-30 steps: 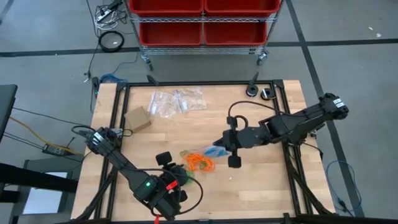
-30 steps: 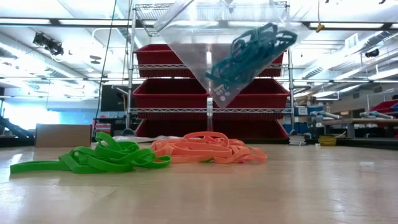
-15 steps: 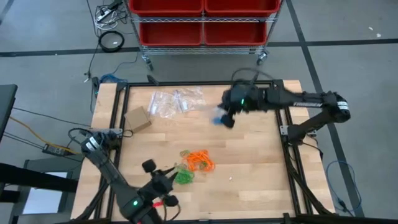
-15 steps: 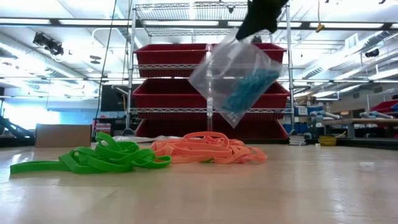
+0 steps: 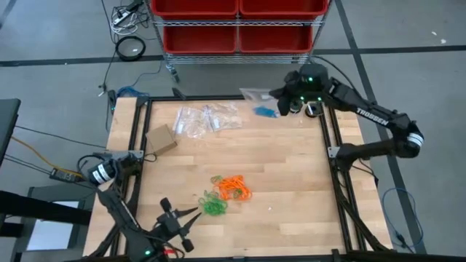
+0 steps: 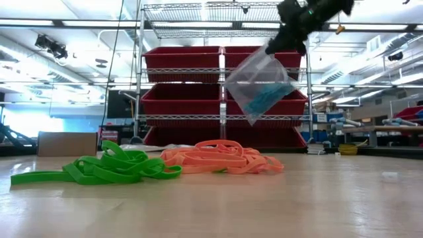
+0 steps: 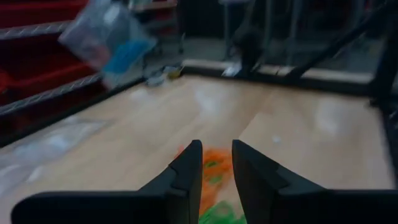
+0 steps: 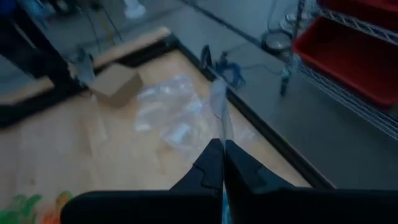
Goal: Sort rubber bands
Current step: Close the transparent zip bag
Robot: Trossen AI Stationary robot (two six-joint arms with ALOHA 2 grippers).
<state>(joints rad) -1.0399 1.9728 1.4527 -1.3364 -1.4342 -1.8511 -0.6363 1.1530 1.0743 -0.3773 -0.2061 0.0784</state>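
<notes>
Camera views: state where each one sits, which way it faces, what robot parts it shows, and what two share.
High: overhead, facing down; both arms, right pincer holding the bag.
Low: table height, facing red shelves; right pincer.
Left wrist: behind open left pincer, facing across the table.
Right wrist: behind shut pincer.
Shared: orange bands.

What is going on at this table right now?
The right gripper is shut on a clear plastic bag holding blue rubber bands, and holds it in the air over the table's far edge near the red bins. Green rubber bands and orange rubber bands lie in two adjoining piles mid-table. The left gripper waits, open, at the near edge. More empty clear bags and a cardboard box lie at the far left.
</notes>
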